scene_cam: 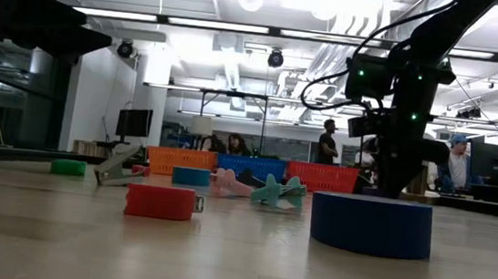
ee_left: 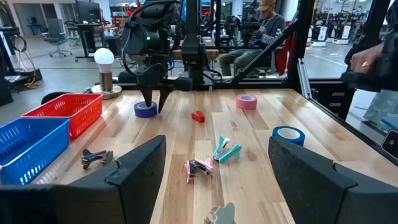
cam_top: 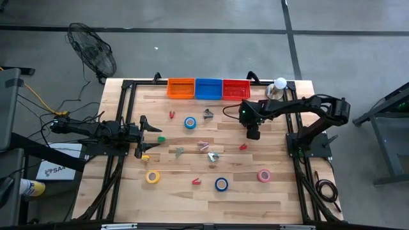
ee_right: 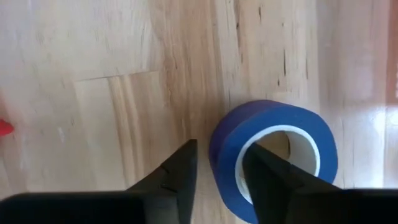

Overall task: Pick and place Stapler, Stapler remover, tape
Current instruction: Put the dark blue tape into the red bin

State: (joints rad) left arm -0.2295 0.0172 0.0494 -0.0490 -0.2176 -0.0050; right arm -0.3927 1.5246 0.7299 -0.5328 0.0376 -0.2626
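Observation:
My right gripper (cam_top: 254,133) points down over a blue-purple tape roll (ee_right: 273,155), which lies flat on the table and is hidden beneath it in the high view. The gripper is open and straddles the roll's wall; the left wrist view shows the same roll (ee_left: 145,109). My left gripper (cam_top: 151,131) waits open at the table's left. Other tape rolls lie flat: blue (cam_top: 190,122), yellow (cam_top: 152,177), blue (cam_top: 221,184), pink (cam_top: 264,175). Small red staplers (cam_top: 196,181) and claw-shaped staple removers (cam_top: 213,156) are scattered mid-table. My right gripper comes at the tape roll from above, pointing down. One finger (ee_right: 268,177) stands inside the ring's hole and the other finger (ee_right: 180,174) outside its wall (ee_right: 224,155). Bare wood shows between the outer finger and the roll. I cannot tell whether the inner finger touches.
Orange (cam_top: 181,87), blue (cam_top: 208,88) and red (cam_top: 236,88) baskets line the far edge. A white ball on a metal base (cam_top: 279,86) stands at the far right corner. A green piece (cam_top: 162,137) and a yellow piece (cam_top: 146,157) lie near my left gripper. People sit beyond the table.

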